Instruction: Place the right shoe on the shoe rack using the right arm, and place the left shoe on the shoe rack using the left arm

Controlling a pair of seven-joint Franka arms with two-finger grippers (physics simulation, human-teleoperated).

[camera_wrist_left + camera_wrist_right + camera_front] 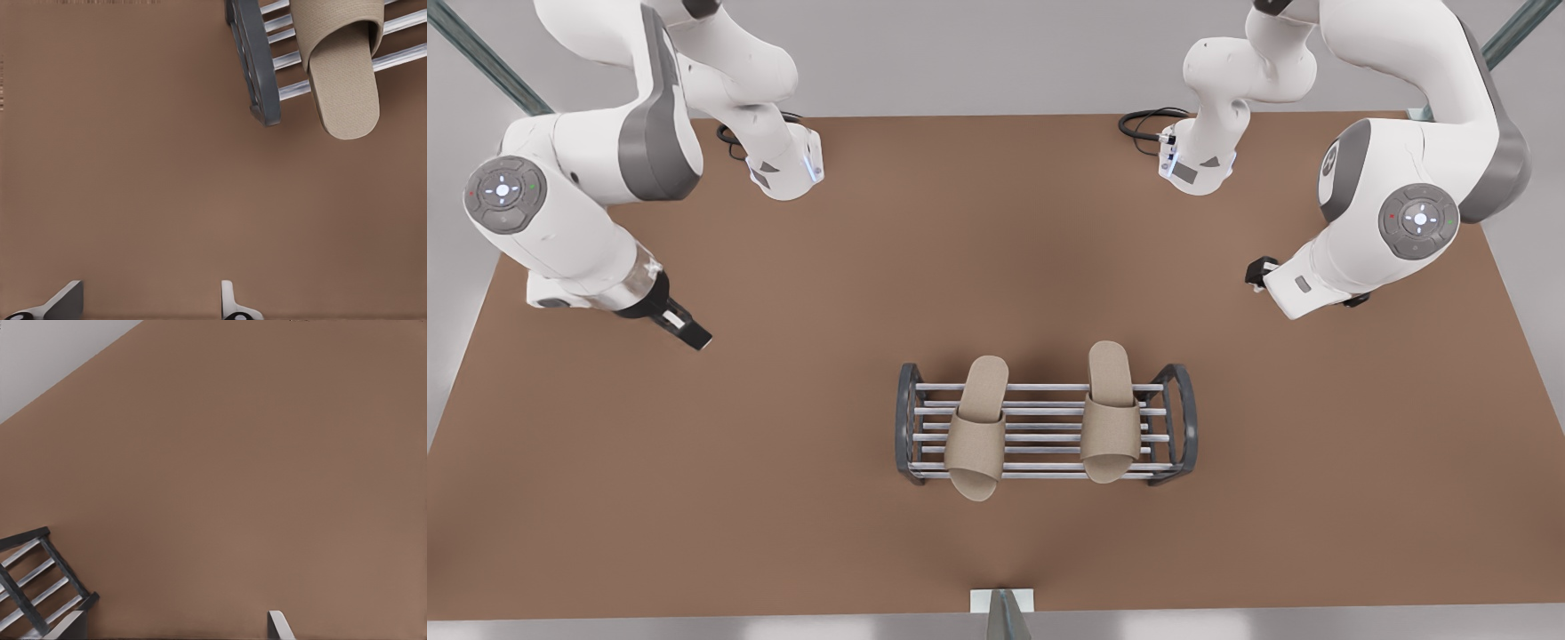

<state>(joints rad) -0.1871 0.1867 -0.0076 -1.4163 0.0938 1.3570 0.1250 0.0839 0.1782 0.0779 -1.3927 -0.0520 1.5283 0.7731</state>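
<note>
1. I see a plain brown desk (pixel 783 498) from above. Pale grey floor surrounds it, and a grey metal strut (pixel 480 58) crosses each upper corner of the front view.
2. The shoe rack (pixel 907 427) stands on the desk a little toward the near edge. It has dark grey looped ends and silvery bars.
3. Two tan open-backed shoes lie across the bars, side by side and apart. The first shoe (pixel 975 431) is at the front view's left, and its toe hangs past the near bar. The second shoe (pixel 1111 418) is at the front view's right.
4. The left claw (pixel 689 327) hangs over bare desk at the front view's left, well apart from the rack. In the left wrist view its fingers (pixel 67 300) are spread wide and hold nothing. The rack's end loop and the first shoe lie ahead of it.
5. The right claw (pixel 1258 269) sits over the desk at the front view's right, mostly hidden behind its white arm. In the right wrist view its fingers (pixel 280 623) are spread wide and empty, with a corner of the rack nearby.
6. Black cables (pixel 1147 120) coil at the arm bases along the far edge. A small white bracket (pixel 1000 603) sits at the near edge.
</note>
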